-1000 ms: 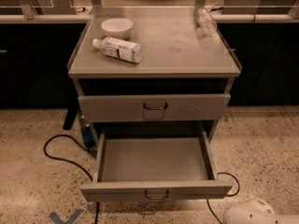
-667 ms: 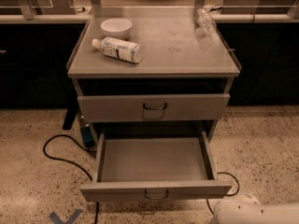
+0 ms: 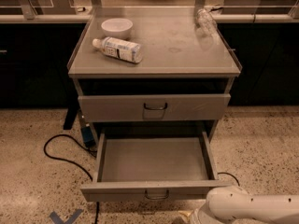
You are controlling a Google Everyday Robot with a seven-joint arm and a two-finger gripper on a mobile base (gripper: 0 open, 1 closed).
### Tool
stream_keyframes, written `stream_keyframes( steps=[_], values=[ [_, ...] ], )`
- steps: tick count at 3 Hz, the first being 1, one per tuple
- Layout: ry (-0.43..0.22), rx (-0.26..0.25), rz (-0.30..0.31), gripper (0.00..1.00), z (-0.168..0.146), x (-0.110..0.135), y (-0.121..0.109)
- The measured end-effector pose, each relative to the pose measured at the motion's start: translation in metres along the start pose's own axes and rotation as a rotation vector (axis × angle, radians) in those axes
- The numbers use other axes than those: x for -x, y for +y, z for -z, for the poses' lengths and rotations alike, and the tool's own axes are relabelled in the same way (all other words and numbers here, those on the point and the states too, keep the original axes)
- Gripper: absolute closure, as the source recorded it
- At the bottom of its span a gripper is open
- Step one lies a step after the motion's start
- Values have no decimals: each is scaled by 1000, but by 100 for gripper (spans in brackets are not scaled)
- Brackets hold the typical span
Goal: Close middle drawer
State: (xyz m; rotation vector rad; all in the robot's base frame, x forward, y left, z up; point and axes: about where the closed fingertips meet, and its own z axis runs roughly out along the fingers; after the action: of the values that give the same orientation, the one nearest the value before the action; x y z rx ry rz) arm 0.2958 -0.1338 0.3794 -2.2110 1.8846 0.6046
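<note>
- The middle drawer is pulled far out of the grey metal cabinet toward the near side. Its flat tray is bare, so nothing inside will slide or jam when it is pushed.
- Its low front panel faces the near edge, with a small wire handle at the centre. That panel is the natural surface to press.
- Above it, the taller-fronted drawer with the dark handle sits in, its front just proud of the frame, so only the lower one needs to move.
- The robot's white arm reaches in from the near right, low and just in front of the panel.
- The gripper sits at the arm's left end, at the very near edge and right of the wire handle. It is mostly cut off, so I cannot tell whether it is released or clenched.
- My reading is that it is placed low and near in order to get in front of the panel and shove it toward the far side.
- On the cabinet top a white bowl stands far left and a labelled bottle lies on its side near it. A clear bottle lies far right. A hard shove could set the lying bottles rolling.
- A black cable loops on the speckled floor to the left, apart from the drawer's path.
</note>
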Motion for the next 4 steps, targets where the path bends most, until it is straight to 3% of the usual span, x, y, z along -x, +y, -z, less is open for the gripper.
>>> stream_keyframes(
  steps=[1,2,4],
  values=[
    [8,-35,-27,0,-3,-22,-38],
    [8,-44,-29,0,-1,-22,-42],
    [8,-44,-29,41,-1,-22,-42]
  ],
)
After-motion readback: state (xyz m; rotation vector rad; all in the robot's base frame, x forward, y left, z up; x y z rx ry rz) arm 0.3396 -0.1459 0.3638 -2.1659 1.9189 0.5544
